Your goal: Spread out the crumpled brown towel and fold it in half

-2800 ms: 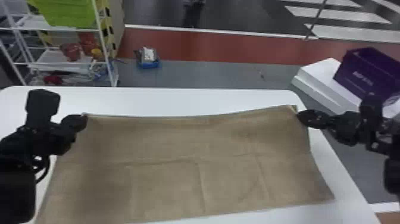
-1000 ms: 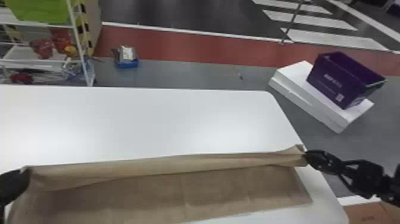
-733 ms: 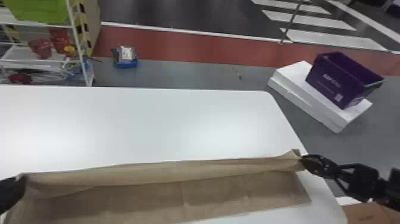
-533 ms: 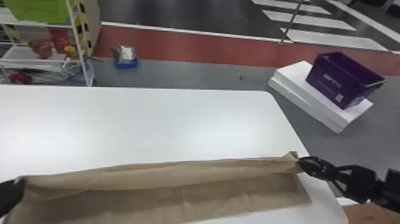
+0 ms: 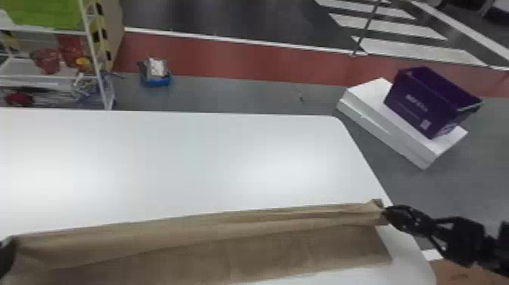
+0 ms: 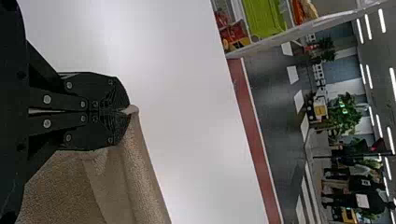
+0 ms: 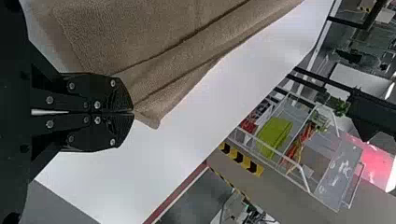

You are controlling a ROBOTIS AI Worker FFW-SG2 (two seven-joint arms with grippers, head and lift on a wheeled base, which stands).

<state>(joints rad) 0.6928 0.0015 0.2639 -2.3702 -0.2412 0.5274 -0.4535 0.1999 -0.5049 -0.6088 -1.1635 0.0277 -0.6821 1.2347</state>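
one towel (image 5: 272,250) in right claw (image 5: 386,213), head view's purple box (image 5: 414,100)

towel (image 5: 280,252) brown; table (image 5: 189,163) white; box (image 5: 411,100) purple; panel edge (image 5: 102,37) yellow-black striped

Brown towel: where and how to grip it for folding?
Pinch the towel at both far corners, as now: left tool from the left end, right tool from the right. It's thin, with a long edge between; end pinches should pull that taut.
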